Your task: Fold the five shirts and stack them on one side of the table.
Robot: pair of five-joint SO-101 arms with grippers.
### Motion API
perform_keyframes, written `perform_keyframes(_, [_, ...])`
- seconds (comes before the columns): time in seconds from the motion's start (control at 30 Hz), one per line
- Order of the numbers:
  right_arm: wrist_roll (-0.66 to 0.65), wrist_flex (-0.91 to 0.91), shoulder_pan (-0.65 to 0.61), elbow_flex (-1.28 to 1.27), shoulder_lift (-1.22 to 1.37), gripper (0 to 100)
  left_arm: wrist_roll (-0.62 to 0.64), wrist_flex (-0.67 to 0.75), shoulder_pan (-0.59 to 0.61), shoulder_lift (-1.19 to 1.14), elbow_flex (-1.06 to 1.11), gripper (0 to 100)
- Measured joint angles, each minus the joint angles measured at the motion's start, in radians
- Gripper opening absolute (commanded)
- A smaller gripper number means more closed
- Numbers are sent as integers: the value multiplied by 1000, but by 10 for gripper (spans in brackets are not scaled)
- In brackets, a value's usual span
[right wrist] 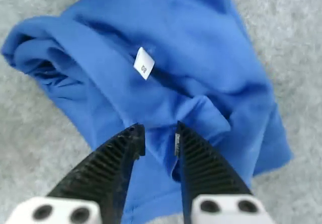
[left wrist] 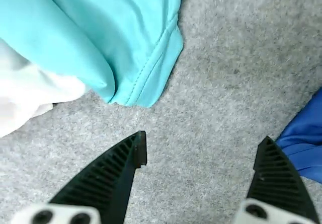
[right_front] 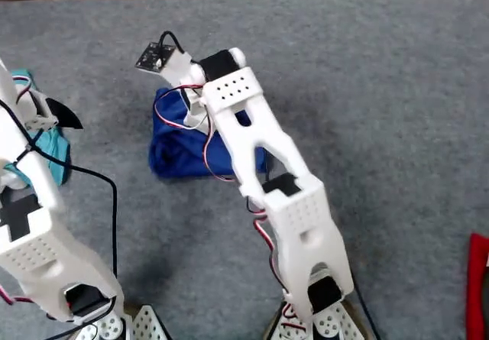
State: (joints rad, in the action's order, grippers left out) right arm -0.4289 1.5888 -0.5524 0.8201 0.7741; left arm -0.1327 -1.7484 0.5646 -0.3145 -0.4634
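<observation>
At the left edge of the grey surface (right_front: 382, 88) lies a turquoise shirt (left wrist: 100, 27), bunched, with a stitched hem turned toward the middle. A white cloth (left wrist: 30, 93), probably another of the shirts, lies against it. Both look thin and limp. They should weigh next to nothing and sag from any single hold, so a hem corner or shoulder seam, where the cloth is doubled, would give the firmest bite.

The left hand (left wrist: 203, 142) hangs over bare surface just beside the turquoise hem. Its fingers are spread wide and hold nothing.

Further right, near the middle, the blue shirt (right_front: 176, 149) lies in a rough, partly folded bundle. Its neck label (right wrist: 144, 63) faces up and loose rolls of cloth sit along one side. It is soft jersey that creases easily and will likely slide a little on the felt-like surface, so a fold may drag the whole bundle unless the far edge is pinned.

The right hand (right wrist: 157, 129) is above this shirt, its fingers part open over a raised ridge of blue cloth below the label. It is pinching nothing. A hold there gathers only the top layer; an outer edge or corner would probably carry a cleaner fold.

At the far right edge a strip of red cloth (right_front: 479, 286) shows, well apart from the rest.
</observation>
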Motion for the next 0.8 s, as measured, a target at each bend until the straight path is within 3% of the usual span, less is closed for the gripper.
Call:
perform_keyframes(0.27, [0,107,0,267,183,12,0,0,0,0,0,342])
perform_keyframes(0.5, [0,173,2,419,259,8,0,0,0,0,0,342])
perform_keyframes(0.8, [0,180,77,425,261,5,0,0,0,0,2,342])
